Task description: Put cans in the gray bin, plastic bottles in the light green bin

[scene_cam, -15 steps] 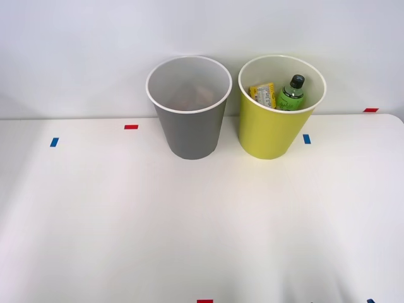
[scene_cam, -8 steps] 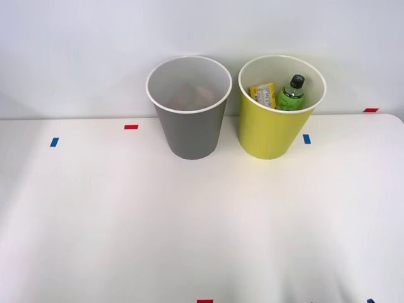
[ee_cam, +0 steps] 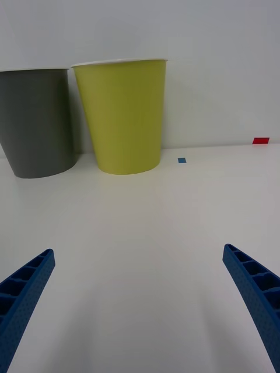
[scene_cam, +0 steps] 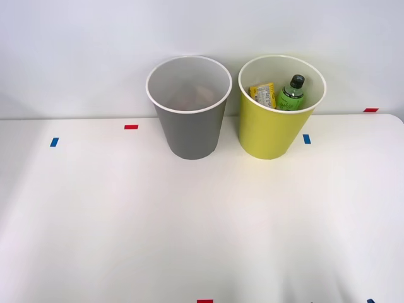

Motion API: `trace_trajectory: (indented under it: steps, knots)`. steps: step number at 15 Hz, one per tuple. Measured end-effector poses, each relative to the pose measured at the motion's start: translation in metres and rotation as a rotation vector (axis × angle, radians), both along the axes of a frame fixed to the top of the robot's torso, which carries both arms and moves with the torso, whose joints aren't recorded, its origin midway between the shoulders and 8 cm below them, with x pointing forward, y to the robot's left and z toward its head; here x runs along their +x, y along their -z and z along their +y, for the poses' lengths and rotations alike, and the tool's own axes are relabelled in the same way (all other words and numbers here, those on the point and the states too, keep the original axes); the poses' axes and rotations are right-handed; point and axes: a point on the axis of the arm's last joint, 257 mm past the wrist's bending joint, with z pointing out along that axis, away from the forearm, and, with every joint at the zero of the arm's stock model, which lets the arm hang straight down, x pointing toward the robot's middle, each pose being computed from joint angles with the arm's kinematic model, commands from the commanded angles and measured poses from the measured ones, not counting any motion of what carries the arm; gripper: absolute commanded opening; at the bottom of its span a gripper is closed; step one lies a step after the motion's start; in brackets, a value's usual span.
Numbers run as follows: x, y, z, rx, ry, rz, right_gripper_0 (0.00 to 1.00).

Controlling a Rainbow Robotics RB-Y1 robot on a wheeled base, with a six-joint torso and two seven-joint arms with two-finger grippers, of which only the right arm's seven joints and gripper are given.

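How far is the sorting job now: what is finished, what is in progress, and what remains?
It looks nearly finished. The green bottle stands inside the light green bin, beside a yellow-labelled item. Something orange-tinted lies in the gray bin, too faint to identify. Nothing is in hand: the right hand is open and holds nothing, low over the table. No can or bottle lies there.

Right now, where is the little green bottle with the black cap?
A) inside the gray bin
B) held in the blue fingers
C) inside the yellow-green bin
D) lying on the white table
C: in the front view the green bottle stands inside the light green bin, its black cap just below the white rim, and the right gripper is open with nothing between its fingers.
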Motion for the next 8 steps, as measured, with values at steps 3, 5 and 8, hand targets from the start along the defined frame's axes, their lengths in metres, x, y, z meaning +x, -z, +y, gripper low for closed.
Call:
trace_trajectory:
  steps: [3, 5, 8]
  knots:
    - [0.0, 0.0, 0.0, 0.0, 0.0, 0.0, 1.0]
    - [0.0, 0.0, 0.0, 0.0, 0.0, 0.0, 1.0]
    - [0.0, 0.0, 0.0, 0.0, 0.0, 0.0, 1.0]
